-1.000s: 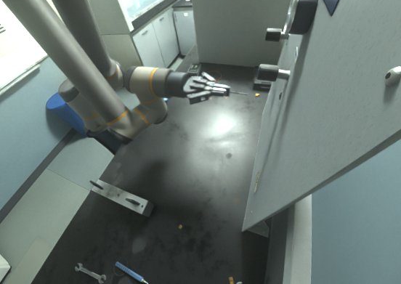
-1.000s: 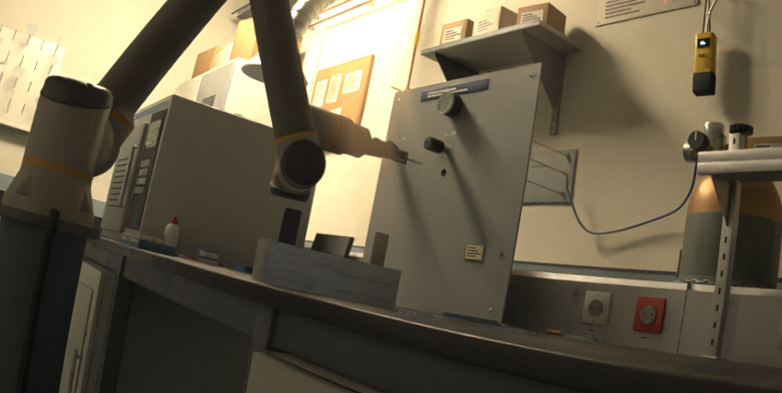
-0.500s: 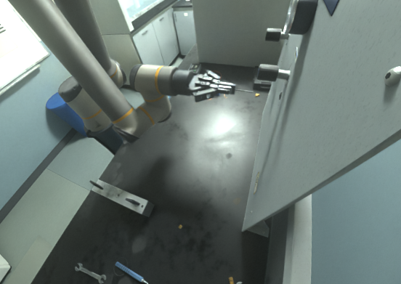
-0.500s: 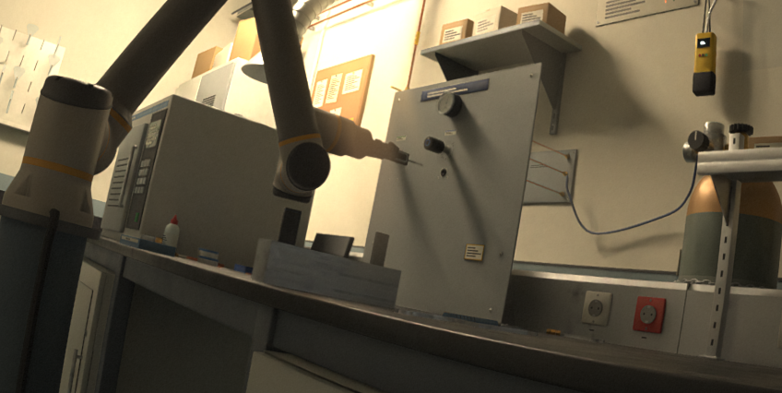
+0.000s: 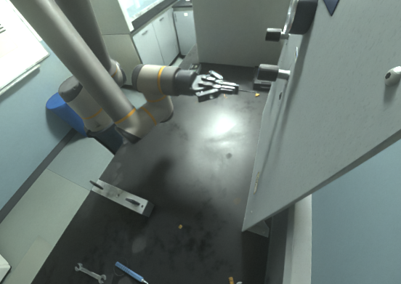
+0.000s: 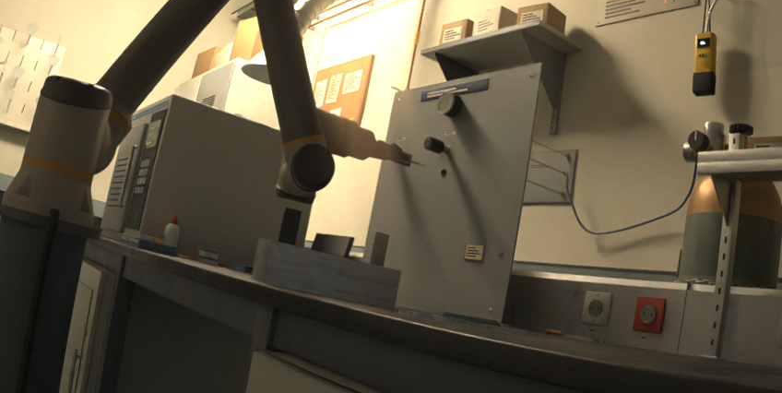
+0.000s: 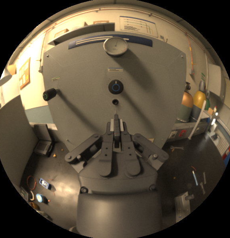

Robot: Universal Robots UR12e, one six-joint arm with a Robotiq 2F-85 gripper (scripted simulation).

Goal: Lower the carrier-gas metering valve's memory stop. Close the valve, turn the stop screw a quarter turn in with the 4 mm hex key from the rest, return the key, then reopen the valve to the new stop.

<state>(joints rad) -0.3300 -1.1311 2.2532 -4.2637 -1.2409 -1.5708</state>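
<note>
The grey valve panel (image 6: 461,191) stands upright on the dark bench. Its black metering valve knob (image 7: 115,87) sits at the panel's middle, under the round gauge (image 7: 115,46). The stop screw hole (image 7: 115,102) is just below the knob. I hold the 4 mm hex key (image 7: 116,124) in my closed gripper (image 5: 232,89). The key's thin shaft points straight at the panel, in line with the screw hole, its tip a short way off the panel face. The key rest block (image 5: 122,197) lies on the bench nearer the front, well away from me.
A second black knob (image 7: 49,94) sticks out at the panel's left edge. A large grey instrument cabinet (image 6: 208,180) stands to the left. A spanner (image 5: 90,272) and a blue tool (image 5: 130,272) lie near the bench's front edge.
</note>
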